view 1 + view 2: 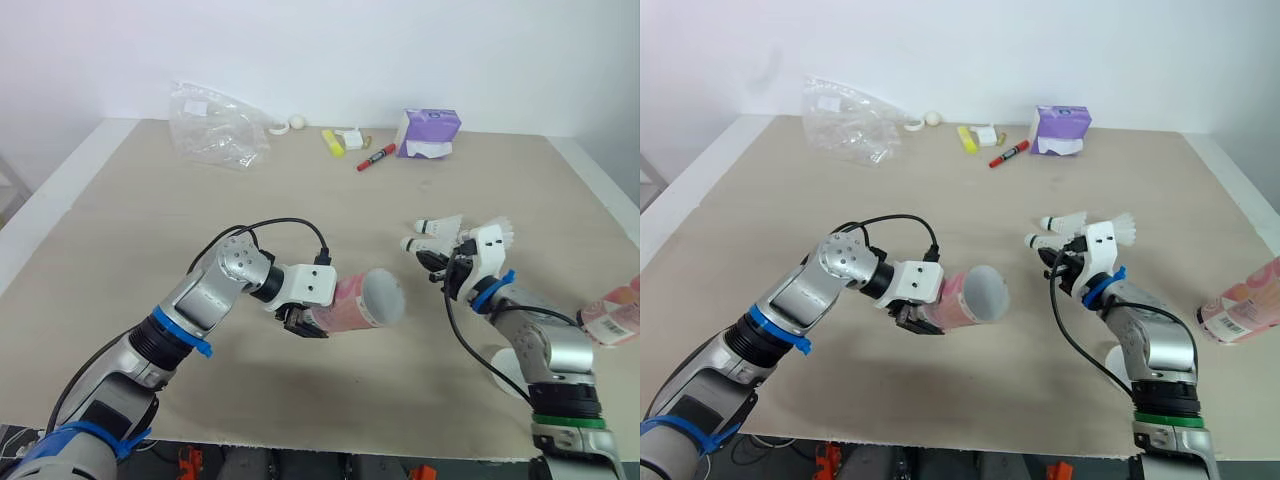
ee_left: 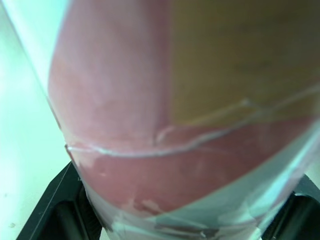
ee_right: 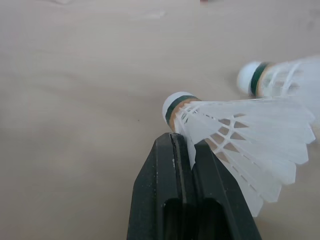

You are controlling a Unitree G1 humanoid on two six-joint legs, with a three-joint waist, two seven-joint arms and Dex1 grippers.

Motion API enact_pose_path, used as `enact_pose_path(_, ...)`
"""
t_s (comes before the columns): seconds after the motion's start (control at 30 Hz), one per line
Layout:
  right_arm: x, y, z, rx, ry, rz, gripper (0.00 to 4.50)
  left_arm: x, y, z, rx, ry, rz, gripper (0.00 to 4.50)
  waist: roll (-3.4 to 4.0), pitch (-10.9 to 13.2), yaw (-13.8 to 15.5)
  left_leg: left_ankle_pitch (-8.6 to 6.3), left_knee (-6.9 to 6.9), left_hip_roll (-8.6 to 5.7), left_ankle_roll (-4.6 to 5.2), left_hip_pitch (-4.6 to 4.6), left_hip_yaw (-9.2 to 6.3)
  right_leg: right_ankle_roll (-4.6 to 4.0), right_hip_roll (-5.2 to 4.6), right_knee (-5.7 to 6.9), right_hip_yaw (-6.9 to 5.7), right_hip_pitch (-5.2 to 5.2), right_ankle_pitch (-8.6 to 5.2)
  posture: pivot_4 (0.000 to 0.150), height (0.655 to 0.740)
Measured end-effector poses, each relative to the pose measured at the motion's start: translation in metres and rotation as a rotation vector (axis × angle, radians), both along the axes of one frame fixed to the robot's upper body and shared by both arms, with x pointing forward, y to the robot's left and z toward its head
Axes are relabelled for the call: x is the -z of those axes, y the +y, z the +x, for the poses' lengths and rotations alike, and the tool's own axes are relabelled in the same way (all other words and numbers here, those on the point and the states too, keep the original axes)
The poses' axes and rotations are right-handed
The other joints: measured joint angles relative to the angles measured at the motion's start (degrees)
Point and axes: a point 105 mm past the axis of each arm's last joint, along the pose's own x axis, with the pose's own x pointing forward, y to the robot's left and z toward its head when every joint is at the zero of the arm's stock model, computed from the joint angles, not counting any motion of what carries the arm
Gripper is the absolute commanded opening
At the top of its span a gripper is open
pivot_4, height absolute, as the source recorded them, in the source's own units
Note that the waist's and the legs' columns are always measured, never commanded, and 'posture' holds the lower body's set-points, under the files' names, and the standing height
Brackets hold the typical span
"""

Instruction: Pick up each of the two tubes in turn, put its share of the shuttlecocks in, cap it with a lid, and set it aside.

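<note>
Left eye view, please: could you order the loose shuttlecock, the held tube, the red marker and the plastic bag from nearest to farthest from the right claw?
From the right claw, gripping another shuttlecock:
1. loose shuttlecock, just beyond it
2. tube, in the left claw, leftward
3. red marker, toward the far edge
4. plastic bag, far left corner

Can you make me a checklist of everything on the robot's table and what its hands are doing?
Surface: beige table.
Job's things: pink tube held off the table; second tube standing at the right edge; held shuttlecock; loose shuttlecock beyond it; white disc, perhaps a lid.
Clutter: plastic bag, yellow highlighter, red marker, purple pack along the far edge.
Grippers: left gripper shut on pink tube; right gripper shut on the feathers.
Cables: black cable loops over the left wrist; second cable on the right arm.
Surroundings: white wall.
</note>
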Motion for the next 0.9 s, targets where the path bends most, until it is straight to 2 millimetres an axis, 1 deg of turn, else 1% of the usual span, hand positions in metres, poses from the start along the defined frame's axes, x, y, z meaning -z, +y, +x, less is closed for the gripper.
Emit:
enact_pose_path(0.07, -0.023, -0.001, -0.015, -0.067, -0.100, -0.104, 0.09, 0.000, 0.000, 0.000, 0.000, 0.003, -0.002, 3.37, 0.03, -0.02, -0.08, -0.06, 0.00, -0.06, 0.10, 0.01, 0.03, 0.15, -0.02, 0.00, 0.08, 0.01, 0.06, 0.150, 0.7400)
enact_pose_path(0.1, -0.042, 0.000, -0.024, -0.113, -0.176, -0.158, 0.09, 0.000, 0.001, 0.000, -0.001, 0.004, -0.002, 3.37, 0.03, -0.04, -0.18, -0.09, 0.01, -0.07, 0.15, 0.04, 0.05, 0.25, -0.02, -0.02, 0.13, 0.03, 0.03, 0.150, 0.7400)
enact_pose_path(0.17, -0.061, 0.004, -0.037, -0.178, -0.255, -0.220, 0.09, 0.001, 0.000, 0.000, -0.003, 0.004, -0.004, 3.37, 0.05, -0.04, -0.14, -0.09, 0.01, -0.08, 0.15, 0.05, 0.04, 0.42, -0.03, -0.02, 0.14, 0.04, -0.07, 0.150, 0.7400)
enact_pose_path(0.2, -0.076, 0.013, -0.057, -0.291, -0.300, -0.294, 0.09, 0.002, 0.000, 0.000, -0.002, 0.005, -0.008, 3.37, 0.10, -0.05, 0.00, -0.08, 0.01, -0.13, 0.16, 0.04, -0.02, 0.44, -0.03, -0.02, 0.15, 0.06, -0.09, 0.150, 0.7400)
enact_pose_path(0.27, -0.090, 0.021, -0.069, -0.356, -0.353, -0.327, 0.09, 0.002, 0.001, 0.001, -0.005, 0.005, -0.005, 3.37, -0.05, -0.12, -0.16, -0.08, 0.02, -0.06, 0.16, 0.09, -0.01, 0.29, 0.03, -0.03, 0.15, 0.11, -0.15, 0.150, 0.7400)
enact_pose_path(0.3, -0.100, 0.027, -0.081, -0.420, -0.382, -0.372, 0.09, 0.002, 0.001, 0.001, -0.006, 0.007, -0.007, 3.37, -0.02, -0.13, -0.14, -0.07, 0.03, -0.09, 0.17, 0.10, 0.00, 0.20, 0.00, -0.02, 0.17, 0.12, -0.18, 0.150, 0.7400)
enact_pose_path(0.37, -0.109, 0.039, -0.099, -0.534, -0.404, -0.455, 0.09, 0.003, 0.002, 0.002, -0.008, 0.011, -0.008, 3.37, -0.08, -0.14, -0.12, -0.06, 0.04, -0.07, 0.19, 0.13, -0.01, 0.18, 0.01, -0.02, 0.19, 0.15, -0.17, 0.150, 0.7400)
enact_pose_path(0.43, -0.112, 0.047, -0.112, -0.610, -0.413, -0.507, 0.09, 0.004, 0.001, 0.002, -0.009, 0.017, -0.010, 3.37, -0.12, -0.16, -0.10, -0.06, 0.06, -0.07, 0.19, 0.17, -0.03, 0.18, 0.01, -0.02, 0.17, 0.19, -0.17, 0.150, 0.7400)
enact_pose_path(0.5, -0.103, 0.054, -0.124, -0.694, -0.384, -0.549, 0.09, 0.005, 0.001, 0.003, -0.009, 0.024, -0.011, 3.37, -0.20, -0.21, -0.09, -0.06, 0.07, -0.07, 0.19, 0.19, -0.02, 0.18, 0.00, -0.03, 0.18, 0.22, -0.17, 0.150, 0.7400)
enact_pose_path(0.67, -0.092, 0.054, -0.131, -0.756, -0.342, -0.569, 0.09, 0.005, 0.000, 0.003, -0.006, 0.023, -0.014, 3.37, -0.22, -0.21, -0.07, -0.05, 0.11, -0.10, 0.20, 0.18, 0.00, 0.18, -0.04, -0.03, 0.22, 0.22, -0.16, 0.150, 0.7400)
enact_pose_path(0.8, -0.092, 0.056, -0.131, -0.775, -0.365, -0.626, 0.09, 0.006, 0.000, 0.003, -0.006, 0.023, -0.013, 3.37, -0.22, -0.21, -0.08, -0.05, 0.11, -0.10, 0.20, 0.19, 0.01, 0.18, -0.04, -0.03, 0.24, 0.21, -0.16, 0.150, 0.7400)
enact_pose_path(0.9, -0.086, 0.063, -0.129, -0.811, -0.372, -0.650, 0.09, 0.006, 0.001, 0.003, -0.008, 0.024, -0.013, 3.37, -0.21, -0.21, -0.09, -0.05, 0.11, -0.10, 0.20, 0.19, 0.01, 0.18, -0.04, -0.03, 0.23, 0.21, -0.16, 0.150, 0.7400)
